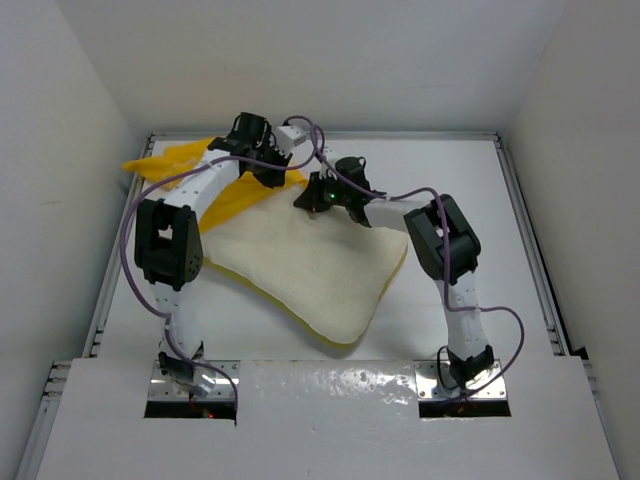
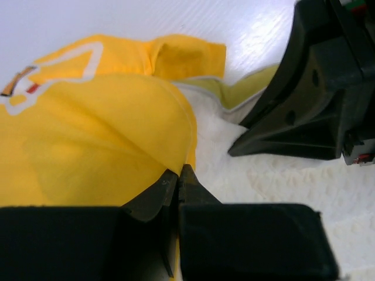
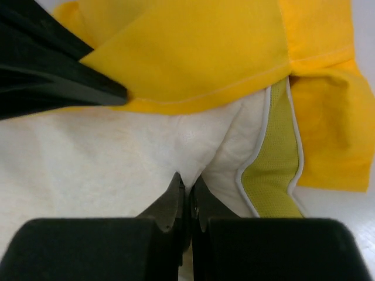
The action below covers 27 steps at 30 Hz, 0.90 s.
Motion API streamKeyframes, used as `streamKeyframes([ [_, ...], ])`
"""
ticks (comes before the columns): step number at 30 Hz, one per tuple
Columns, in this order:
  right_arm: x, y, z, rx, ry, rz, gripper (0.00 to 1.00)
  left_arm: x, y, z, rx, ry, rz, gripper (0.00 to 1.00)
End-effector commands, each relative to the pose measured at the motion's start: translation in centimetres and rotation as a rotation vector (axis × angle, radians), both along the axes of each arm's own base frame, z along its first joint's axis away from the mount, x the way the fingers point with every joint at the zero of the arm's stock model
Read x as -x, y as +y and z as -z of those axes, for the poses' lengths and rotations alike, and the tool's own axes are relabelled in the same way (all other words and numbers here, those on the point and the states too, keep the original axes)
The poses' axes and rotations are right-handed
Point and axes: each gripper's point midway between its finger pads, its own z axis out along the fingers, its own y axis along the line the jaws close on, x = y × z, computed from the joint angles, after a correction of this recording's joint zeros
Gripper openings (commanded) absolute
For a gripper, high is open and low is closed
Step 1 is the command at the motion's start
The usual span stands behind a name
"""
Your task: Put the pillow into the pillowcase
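The cream-white quilted pillow (image 1: 310, 270) lies slantwise in the middle of the table, its far corner under the edge of the yellow pillowcase (image 1: 175, 160) at the back left. My left gripper (image 2: 179, 174) is shut on the pillowcase's hem (image 2: 117, 134), right where it meets the pillow (image 2: 281, 181). My right gripper (image 3: 188, 182) is shut on a pinch of the pillow's white fabric (image 3: 105, 164) near its yellow-green side band (image 3: 272, 158), just short of the pillowcase's edge (image 3: 199, 52). In the top view both grippers (image 1: 268, 165) (image 1: 318, 195) stand close together at the pillow's far corner.
White walls close in the table at the back and both sides. A raised rail (image 1: 525, 230) runs along the right side. A white shelf (image 1: 330, 400) covers the near edge round the arm bases. Cables loop off both arms.
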Motion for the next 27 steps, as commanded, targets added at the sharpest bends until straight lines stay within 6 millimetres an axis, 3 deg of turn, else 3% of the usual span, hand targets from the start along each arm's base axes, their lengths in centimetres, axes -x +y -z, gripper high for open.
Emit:
streamKeyframes([
  [1,3.5,2.9,-7.4,-0.216,-0.119,-0.034,0.00,1.9,-4.0,-5.7,0.150,-0.077,0.162,0.00],
  [2,3.6,2.6,-10.6,-0.257,-0.174,-0.011,0.00,2.2,-3.9,-5.1,0.144,-0.064,0.167,0.00],
  [3,4.1,2.9,-11.0,-0.247,-0.191,-0.004,0.00,2.8,-3.9,-3.8,0.146,-0.037,0.172,0.00],
  [4,3.7,2.8,-11.9,-0.215,-0.226,0.039,0.00,3.5,-4.5,-3.8,0.187,-0.019,0.189,0.00],
  [6,3.5,3.0,-10.6,-0.121,-0.244,0.079,0.00,4.8,-5.7,-3.1,0.229,0.021,0.222,0.00],
  [8,1.9,2.0,-8.9,-0.118,-0.201,0.180,0.00,6.3,-6.8,-3.1,0.239,0.047,0.291,0.00],
  [10,-0.9,-0.9,-7.7,-0.146,-0.108,0.355,0.00,8.9,-7.8,-3.5,0.265,0.091,0.396,0.00],
  [12,-2.7,-4.5,-6.0,-0.112,-0.029,0.538,0.00,11.5,-7.3,-3.3,0.266,0.158,0.445,0.00],
  [14,-4.1,-8.7,-4.3,-0.039,-0.013,0.727,0.00,12.8,-6.0,-3.0,0.230,0.164,0.469,0.38],
  [15,-4.5,-10.4,-3.3,0.006,0.010,0.761,0.00,12.7,-5.2,-3.5,0.210,0.144,0.442,0.76],
  [16,-4.6,-10.3,-2.9,0.021,0.021,0.718,0.15,11.5,-3.9,-4.1,0.215,0.113,0.391,0.91],
  [17,-4.9,-10.6,-2.8,0.076,-0.018,0.659,0.38,11.0,-2.8,-4.5,0.228,0.101,0.348,1.00],
  [18,-5.1,-9.9,-3.3,0.115,-0.035,0.601,0.60,10.4,-1.7,-6.6,0.260,0.066,0.291,1.00],
  [19,-5.1,-9.8,-3.6,0.149,-0.055,0.558,0.71,9.7,-0.6,-8.1,0.304,0.038,0.250,1.00],
  [20,-4.9,-9.5,-5.0,0.195,-0.101,0.488,0.99,7.9,3.0,-10.8,0.324,-0.052,0.152,1.00],
  [22,-4.5,-9.3,-7.0,0.213,-0.164,0.439,0.99,6.3,7.4,-12.8,0.307,-0.104,-0.035,1.00],
  [23,-3.9,-9.0,-7.8,0.245,-0.215,0.398,0.99,5.3,12.4,-13.2,0.279,-0.143,-0.184,1.00],
  [24,-3.4,-8.9,-10.2,0.241,-0.269,0.384,0.99,5.3,16.0,-13.6,0.201,-0.180,-0.333,1.00],
  [25,-2.9,-8.4,-11.1,0.251,-0.304,0.359,0.99,5.6,20.0,-13.1,0.155,-0.189,-0.457,0.99],
  [26,-1.4,-6.7,-11.8,0.275,-0.350,0.257,0.77,6.7,22.3,-11.3,0.123,-0.173,-0.530,0.60],
  [27,-0.7,-5.6,-12.7,0.283,-0.377,0.209,0.37,7.4,24.2,-9.8,0.099,-0.153,-0.593,0.24],
])
